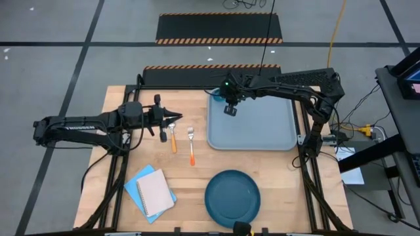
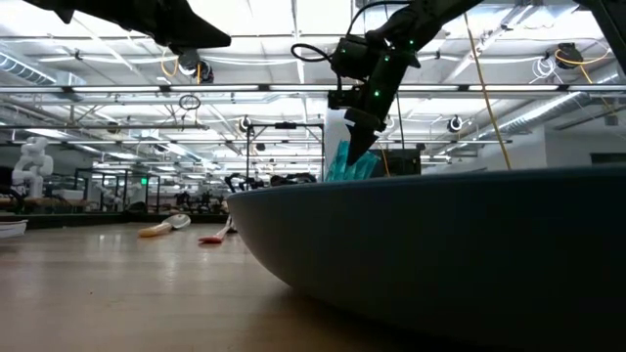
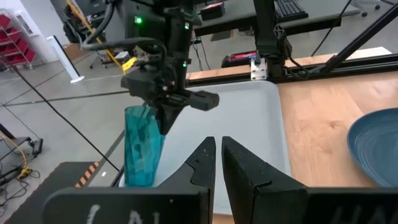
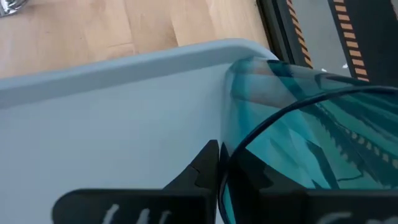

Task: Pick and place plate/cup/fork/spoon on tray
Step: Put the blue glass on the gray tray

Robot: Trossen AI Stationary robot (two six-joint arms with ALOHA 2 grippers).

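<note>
With the right gripper (image 3: 166, 115) pinching the cup (image 3: 140, 146) by its rim at the tray's (image 1: 262, 124) far-left corner, it should open only once the base sits flat.

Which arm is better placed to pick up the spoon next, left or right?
Left. The left gripper hovers right beside the spoon, its fingers nearly closed and empty, while the right gripper is over the tray, holding the cup.

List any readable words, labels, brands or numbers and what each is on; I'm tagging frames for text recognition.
White lettering on the left arm: too small to read.
White marks on the left gripper body, left wrist view: cut off, unreadable.
White marks on the right gripper body, right wrist view: cut off, unreadable.
No other text.
</note>
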